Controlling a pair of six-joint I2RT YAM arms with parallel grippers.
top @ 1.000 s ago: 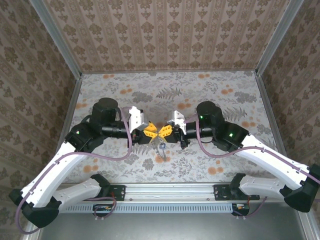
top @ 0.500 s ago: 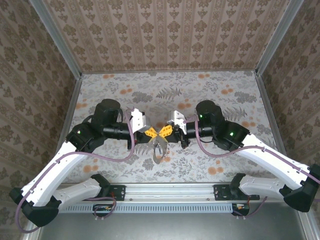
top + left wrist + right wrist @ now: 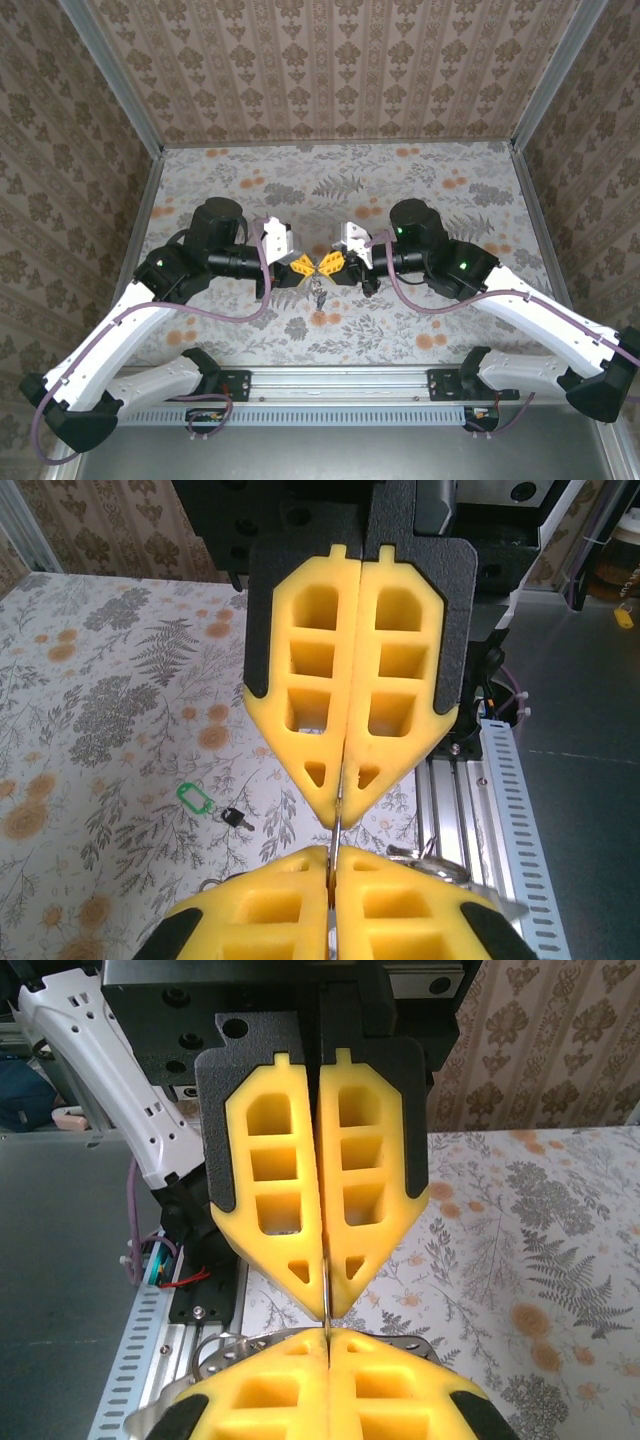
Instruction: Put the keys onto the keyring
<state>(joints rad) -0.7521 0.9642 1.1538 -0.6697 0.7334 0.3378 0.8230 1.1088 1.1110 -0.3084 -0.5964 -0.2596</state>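
Two robot arms meet tip to tip above the middle of a flower-patterned bench [image 3: 420, 190]. The left pincer [image 3: 303, 266] and the right pincer [image 3: 328, 264] face each other, almost touching.

In both wrist views, each pincer has its yellow pads pressed fully together. A thin line of metal runs from the seam of one into the seam of the other. This looks like the keyring [image 3: 213, 1348] seen edge-on and pinched by both, with its grey curve bulging out beside the right pincer's [image 3: 328, 1335] tips. From above, a small dark shape hangs just below the meeting point. It is too small to tell whether a key is on it.

Two things lie flat on the bench, well apart from the pincers: a green key [image 3: 196, 798] tag and, just beside it, a dark key [image 3: 237, 818].

Likely risks:
- Both pincers grip one thin loop, so if the arms pull or twist against each other the wire may bend or snap out of the pads.
- Neither pincer is free to fetch a key. When one lets go, the ring will hang from a single narrow pinch and could swing, turn or slide out.
- A dropped ring could land near the slotted rail [image 3: 497, 780] at the bench's near edge and be hard to get back.
- The key is tiny and lies flat, so a pincer may skid over it or push it away.
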